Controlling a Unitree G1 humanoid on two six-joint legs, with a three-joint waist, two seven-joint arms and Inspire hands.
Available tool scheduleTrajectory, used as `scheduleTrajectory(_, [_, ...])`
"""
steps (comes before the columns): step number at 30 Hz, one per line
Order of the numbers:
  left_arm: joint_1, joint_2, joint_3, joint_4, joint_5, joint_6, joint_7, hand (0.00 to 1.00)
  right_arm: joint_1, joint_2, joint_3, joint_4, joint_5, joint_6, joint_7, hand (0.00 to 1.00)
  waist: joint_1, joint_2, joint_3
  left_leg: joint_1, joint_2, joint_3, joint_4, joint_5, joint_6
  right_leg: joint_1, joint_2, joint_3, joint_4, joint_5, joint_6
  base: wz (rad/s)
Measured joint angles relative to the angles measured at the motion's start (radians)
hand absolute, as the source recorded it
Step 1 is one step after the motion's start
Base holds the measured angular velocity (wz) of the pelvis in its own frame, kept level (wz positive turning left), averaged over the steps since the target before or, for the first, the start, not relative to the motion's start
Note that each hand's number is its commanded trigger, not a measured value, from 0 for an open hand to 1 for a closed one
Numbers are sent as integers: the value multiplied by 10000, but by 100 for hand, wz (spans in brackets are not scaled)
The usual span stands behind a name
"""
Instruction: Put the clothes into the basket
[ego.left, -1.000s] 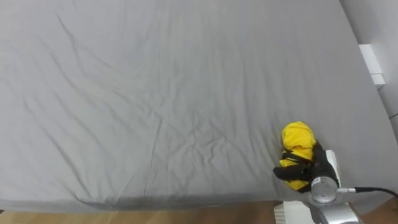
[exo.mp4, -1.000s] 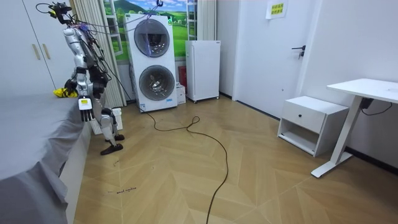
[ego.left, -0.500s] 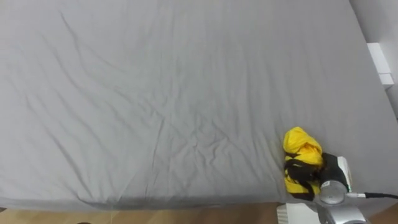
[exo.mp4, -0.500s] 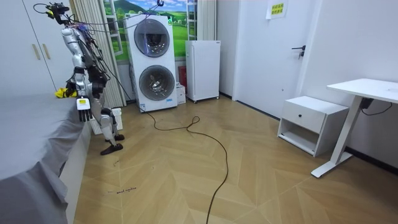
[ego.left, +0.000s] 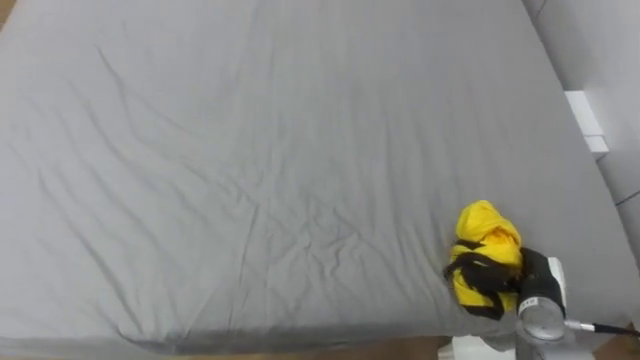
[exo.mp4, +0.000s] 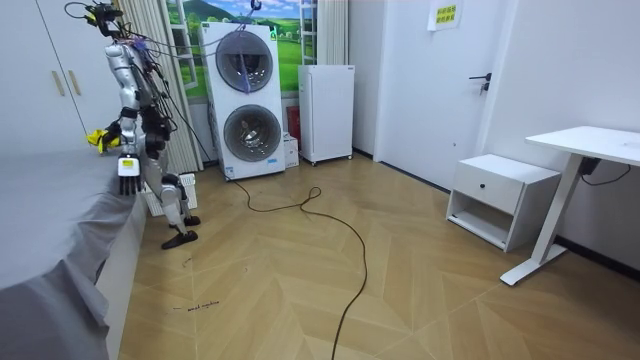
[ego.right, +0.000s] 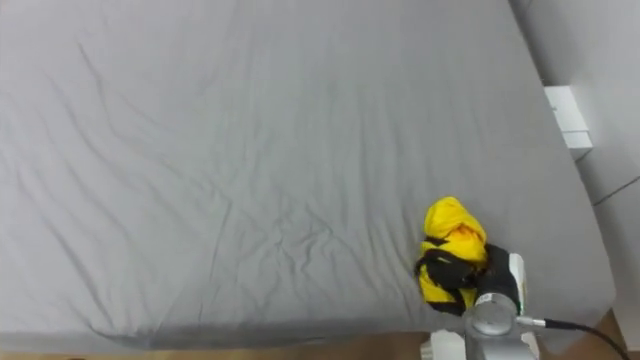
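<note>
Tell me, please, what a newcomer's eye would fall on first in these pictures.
The bright yellow garment, bunched in the curled dark fingers of the right hand, stands out at the lower right of the eye views against the wide grey bed sheet. In the room view the robot stands at the bed's edge, near stacked washing machines, its left hand hanging open at its side.

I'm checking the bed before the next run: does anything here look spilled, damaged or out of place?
Nothing stands out. The grey sheet is only creased, with no stain or tear. A bunched yellow garment near the bed's near right corner is clasped in the right robot hand.
</note>
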Motion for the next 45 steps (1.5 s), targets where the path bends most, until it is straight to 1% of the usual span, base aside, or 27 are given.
scheduleTrajectory(1, [35, 3, 9, -63, 3, 9, -15, 0, 109, -23, -93, -187, -17, 10, 5, 100, -59, 0, 0, 67, 6, 50, -1, -21, 0, 46, 17, 88, -6, 0, 0, -25])
scheduleTrajectory(2, [176, 20, 13, -269, 32, 9, -102, 0, 406, -65, -302, -629, -42, 15, 23, 100, -136, -1, -3, 255, 32, 205, -2, -93, -5, 235, 48, 205, -11, 2, 2, -31])
scheduleTrajectory(3, [287, 43, 45, -364, 32, 15, -174, 0, 746, -88, -503, -1098, -36, 15, 67, 100, -294, 1, -15, 472, 47, 268, -10, -166, -16, 436, 71, 321, -26, 6, 9, -32])
scheduleTrajectory(4, [339, 52, 82, -358, 28, 72, -183, 0, 910, -88, -601, -1312, -30, 17, 82, 100, -336, -2, -26, 591, 56, 306, -13, -200, -23, 519, 88, 397, -23, 6, 10, -30])
scheduleTrajectory(5, [552, 67, 212, -362, 25, 211, -186, 0, 1099, -91, -738, -1592, -6, 16, 80, 100, -488, -16, -56, 791, 91, 451, -17, -269, -44, 617, 123, 491, -26, 7, 10, -37])
scheduleTrajectory(6, [748, 89, 242, -372, 95, 250, -211, 0, 1219, -92, -907, -1763, 27, 17, 78, 100, -590, -16, -71, 961, 138, 559, -17, -372, -71, 724, 175, 627, -90, 6, 11, -39])
scheduleTrajectory(8, [897, 93, 391, -382, 285, 345, -282, 0, 1371, -92, -1241, -1838, 95, 17, 71, 100, -644, -41, -87, 1161, 189, 806, -25, -461, -102, 787, 244, 861, -115, 6, 12, -41])
scheduleTrajectory(10, [1051, 96, 704, -431, 459, 412, -377, 0, 1460, -93, -1595, -1854, 132, 16, 61, 100, -697, -46, -88, 1292, 191, 830, -111, -481, -113, 808, 289, 1048, -126, 6, 11, -32])
scheduleTrajectory(11, [1197, 99, 807, -528, 570, 443, -385, 0, 1513, -92, -1764, -1854, 74, 17, 64, 100, -802, -61, -78, 1357, 194, 923, -144, -483, -116, 845, 312, 1174, -132, 6, 11, -21])
scheduleTrajectory(13, [1354, 113, 870, -587, 865, 484, -376, 0, 1632, -96, -1946, -1855, 72, 16, 77, 100, -922, -89, -65, 1415, 218, 1047, -147, -512, -133, 858, 340, 1248, -139, 5, 13, -15])
scheduleTrajectory(15, [1486, 186, 869, -630, 1067, 523, -372, 0, 1843, -104, -1970, -1852, 80, 16, 218, 100, -1182, -128, -41, 1425, 234, 1088, -146, -530, -143, 861, 359, 1305, -157, 5, 12, -7])
scheduleTrajectory(16, [1488, 206, 869, -630, 1067, 556, -373, 0, 1921, -104, -1970, -1845, 83, 17, 260, 100, -1206, -135, -36, 1436, 237, 1112, -146, -533, -144, 860, 367, 1346, -153, 5, 12, -12])
scheduleTrajectory(19, [1551, 233, 872, -629, 1053, 767, -377, 0, 2260, -98, -1966, -1820, 111, 64, 566, 100, -1279, -121, -26, 1567, 282, 1389, -148, -596, -163, 868, 419, 1561, -131, 7, 11, -24])
scheduleTrajectory(20, [1601, 245, 876, -628, 1042, 810, -377, 0, 2402, -98, -1967, -1817, 153, 65, 619, 100, -1321, -115, -19, 1616, 293, 1469, -149, -616, -169, 878, 450, 1704, -124, 8, 12, -32])
scheduleTrajectory(21, [1703, 271, 875, -629, 1014, 810, -380, 0, 2507, -95, -1966, -1815, 191, 72, 625, 100, -1309, -108, -10, 1688, 337, 1651, -149, -659, -189, 879, 507, 1843, -116, 11, 13, -34])
scheduleTrajectory(25, [1813, 301, 889, -629, 1018, 817, -376, 0, 2571, -97, -1989, -1502, 360, 60, 476, 100, -1417, -76, 25, 1716, 380, 1842, -132, -686, -202, 835, 573, 2092, -121, 62, 7, -19])
scheduleTrajectory(29, [1801, 300, 862, -629, 1026, 828, -382, 0, 2687, -96, -1970, -717, 539, 117, 477, 100, -1420, 3, 23, 1528, 394, 1916, -104, -701, -189, 627, 581, 2096, -127, 139, 10, -8])
scheduleTrajectory(31, [1747, 297, 831, -629, 1026, 828, -390, 0, 2655, -97, -1972, -493, 603, 153, 427, 100, -1438, 57, -1, 1336, 397, 1958, -89, -699, -183, 475, 577, 2112, -126, 197, 13, -9])
scheduleTrajectory(32, [1710, 295, 762, -630, 1025, 828, -388, 0, 2643, -98, -1968, -458, 616, 157, 399, 100, -1382, 111, -15, 1218, 400, 2057, -89, -698, -182, 249, 592, 2201, -99, 224, 23, -20])
scheduleTrajectory(33, [1695, 282, 745, -639, 1024, 828, -386, 0, 2554, -99, -1963, -400, 627, 146, 396, 100, -1368, 170, -32, 1075, 405, 2155, -84, -697, -179, 89, 603, 2270, -92, 273, 31, -23])
scheduleTrajectory(35, [1625, 285, 747, -637, 1006, 828, -372, 0, 2199, -100, -1958, 53, 810, 123, 369, 100, -1394, 211, -46, 794, 400, 2166, -25, -678, -148, -194, 593, 2306, 58, 313, 34, -13])
scheduleTrajectory(38, [1399, 286, 705, -543, 1011, 816, -322, 0, 1444, -171, -1961, 1037, 1053, 141, 270, 100, -1378, 258, -15, 377, 381, 2162, 132, -664, -124, -728, 536, 2272, 446, 319, 37, -2])
scheduleTrajectory(40, [1165, 297, 565, -335, 1026, 730, -267, 0, 884, -216, -1955, 1545, 1224, 72, 135, 100, -1324, 305, 2, 86, 381, 2146, 250, -664, -122, -996, 516, 2270, 496, 320, 39, 0])
scheduleTrajectory(42, [842, 297, 294, -74, 1019, 583, -186, 0, 215, -224, -1923, 1954, 1392, -88, -104, 100, -1239, 418, 51, -295, 365, 2160, 304, -625, -52, -1410, 503, 2280, 554, 317, 45, 0])
scheduleTrajectory(43, [781, 294, 245, -55, 1020, 558, -165, 0, 20, -247, -1837, 2114, 1432, -183, -167, 100, -1186, 451, 57, -418, 366, 2160, 325, -619, -43, -1520, 501, 2280, 557, 316, 46, -8])
scheduleTrajectory(44, [572, 285, 129, 83, 1017, 467, -113, 0, -261, -322, -1669, 2380, 1608, -294, -270, 100, -1059, 504, 74, -620, 381, 2146, 362, -601, -16, -1708, 506, 2280, 565, 354, 39, 0])
scheduleTrajectory(45, [425, 280, -51, 165, 1019, 393, -30, 0, -518, -396, -1465, 2703, 1695, -370, -285, 100, -1034, 572, 59, -853, 386, 2074, 425, -585, -1, -1888, 501, 2224, 579, 372, 32, 9])
